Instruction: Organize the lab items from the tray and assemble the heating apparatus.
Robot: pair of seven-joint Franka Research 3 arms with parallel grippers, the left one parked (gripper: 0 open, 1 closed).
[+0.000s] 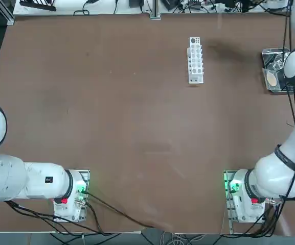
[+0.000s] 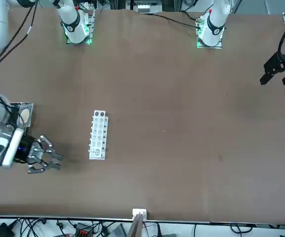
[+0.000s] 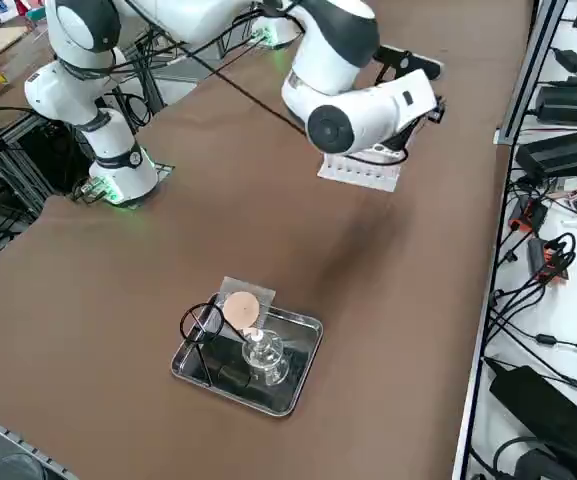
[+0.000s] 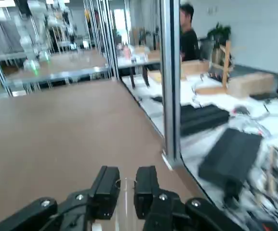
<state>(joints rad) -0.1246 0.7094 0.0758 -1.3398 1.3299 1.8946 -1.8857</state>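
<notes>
Right gripper point(image 4: 127, 190) narrow, pinching a clear glass tube, level above the table near the tube rack point(image 2: 98, 135). Burner point(image 3: 262, 352), tripod point(image 3: 204, 325), mesh pad point(image 3: 241, 308) in tray point(image 3: 306, 357). Risk: tube slips, or wrist swing clips rack.

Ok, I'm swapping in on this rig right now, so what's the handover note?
Right tool: hovers level above the table, between the shiny rectangular metal tray and the white many-holed tube rack.
Things: small clear glass burner bottle, thin black wire ring tripod and square grey mesh pad with tan centre all sit in the tray.
Done: nothing but the held glass tube taken out yet.
Left: move all three out, then probably burner under tripod, mesh on top.
</notes>
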